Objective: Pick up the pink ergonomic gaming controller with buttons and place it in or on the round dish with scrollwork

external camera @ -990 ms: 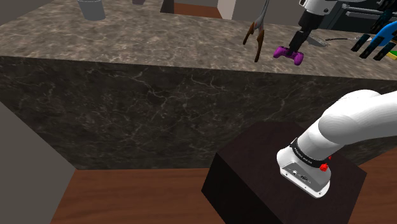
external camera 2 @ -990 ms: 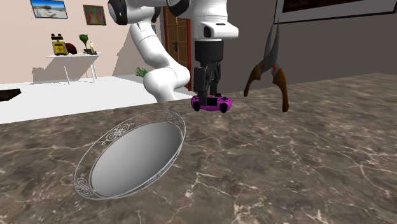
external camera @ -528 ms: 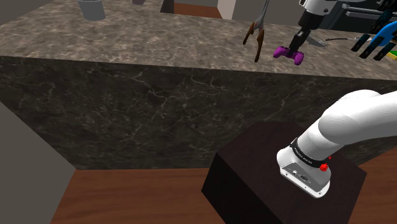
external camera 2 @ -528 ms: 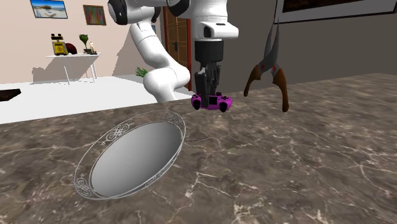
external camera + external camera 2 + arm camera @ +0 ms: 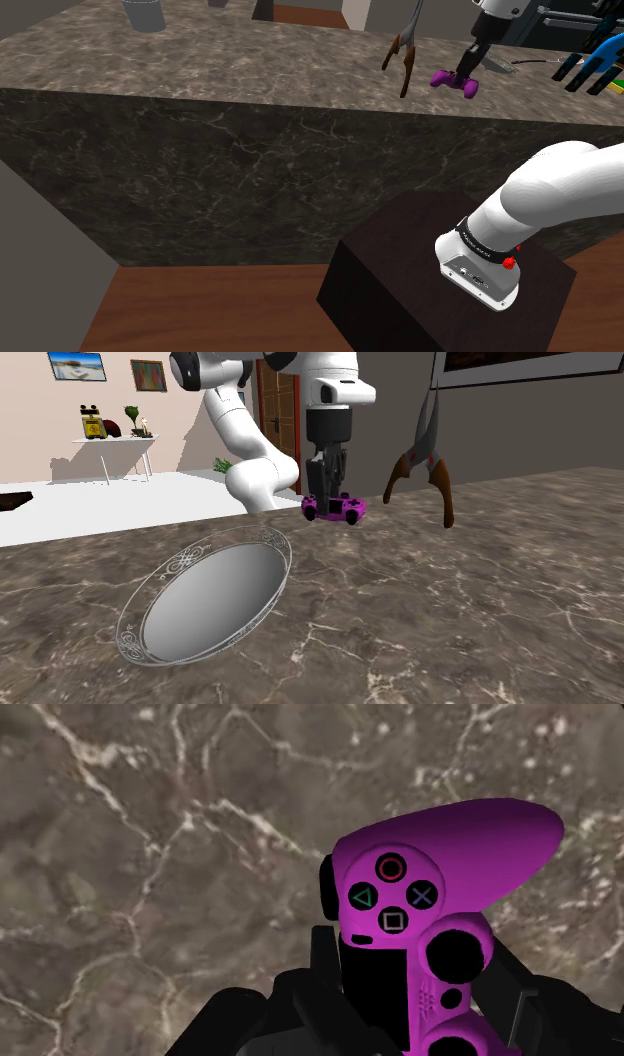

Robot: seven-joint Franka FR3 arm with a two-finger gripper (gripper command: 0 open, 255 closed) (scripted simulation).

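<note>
White arm (image 5: 560, 185): fat rounded links, dark joints. Black band (image 5: 487, 237) with tiny white lettering, grey end plate (image 5: 478, 274), red dot (image 5: 511, 262). Tool (image 5: 326, 500) all black, two slim fingers (image 5: 235, 1024).

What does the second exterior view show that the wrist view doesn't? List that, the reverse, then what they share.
Second exterior view: the scrollwork dish, a brown-handled tool and the white arm. Wrist view: the symbols on the controller's face buttons. Both: the purple controller clasped in the hand, over the marbled counter.
</note>
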